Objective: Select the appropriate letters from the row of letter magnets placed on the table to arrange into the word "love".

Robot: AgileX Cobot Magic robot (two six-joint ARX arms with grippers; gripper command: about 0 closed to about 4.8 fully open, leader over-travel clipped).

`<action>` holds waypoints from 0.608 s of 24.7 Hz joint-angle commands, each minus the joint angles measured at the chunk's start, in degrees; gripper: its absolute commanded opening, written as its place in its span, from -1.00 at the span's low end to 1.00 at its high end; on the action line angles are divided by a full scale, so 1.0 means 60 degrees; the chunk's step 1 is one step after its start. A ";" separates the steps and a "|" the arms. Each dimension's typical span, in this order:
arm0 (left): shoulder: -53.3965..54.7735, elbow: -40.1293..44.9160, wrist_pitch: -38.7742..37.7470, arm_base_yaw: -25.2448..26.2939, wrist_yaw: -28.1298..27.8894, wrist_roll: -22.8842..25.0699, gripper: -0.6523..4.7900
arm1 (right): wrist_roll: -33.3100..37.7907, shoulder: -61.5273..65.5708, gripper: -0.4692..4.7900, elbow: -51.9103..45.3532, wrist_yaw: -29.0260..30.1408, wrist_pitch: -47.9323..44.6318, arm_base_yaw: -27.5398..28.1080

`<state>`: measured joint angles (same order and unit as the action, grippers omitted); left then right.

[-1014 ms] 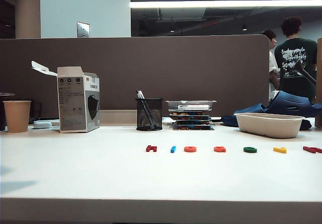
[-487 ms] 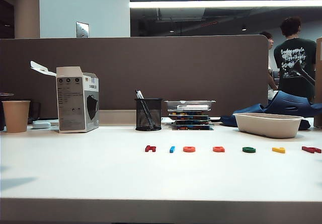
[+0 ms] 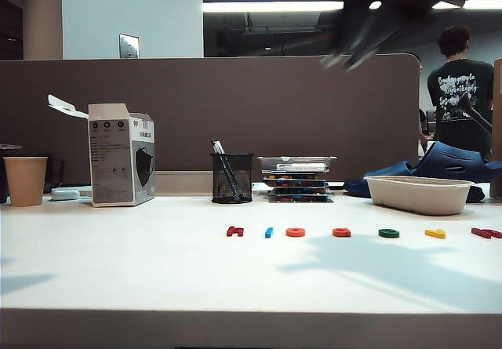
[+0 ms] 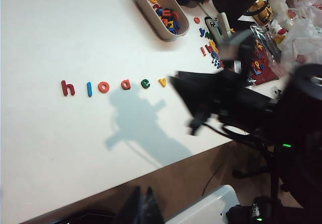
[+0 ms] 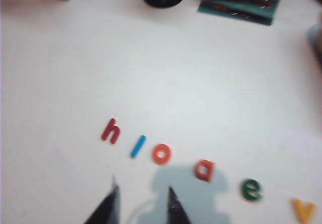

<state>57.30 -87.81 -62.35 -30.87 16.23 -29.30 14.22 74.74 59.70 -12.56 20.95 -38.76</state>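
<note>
The letter magnets lie in a row on the white table (image 3: 141,270). They are a dark red h (image 3: 235,230), blue l (image 3: 269,232), orange o (image 3: 296,232), orange-red a (image 3: 341,232), green e (image 3: 389,233), yellow v (image 3: 435,234) and a red one (image 3: 486,233). In the right wrist view my right gripper (image 5: 142,194) is open and empty, high above the table on the near side of the l (image 5: 138,146) and o (image 5: 161,154). The exterior view shows that arm as a blur (image 3: 376,19). My left gripper (image 4: 143,204) is shut, off the table's front edge.
A white tray (image 3: 420,194) of spare letters stands at the back right. A mesh pen cup (image 3: 232,178), a stack of flat boxes (image 3: 298,178), a carton (image 3: 121,154) and a paper cup (image 3: 25,180) line the back. Two people stand behind the partition.
My right arm has swung into the exterior view at the top right, blurred with motion, and its shadow now falls on the table. The letters have not moved.
</note>
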 commanded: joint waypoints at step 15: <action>-0.0022 -0.0036 0.0117 0.0004 0.0011 0.0058 -0.78 | 0.1865 0.6524 -0.38 0.4630 0.0033 0.1763 -0.0146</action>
<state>57.32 -87.81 -62.33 -30.87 16.25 -29.26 23.16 113.40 87.24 -12.64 30.83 -40.12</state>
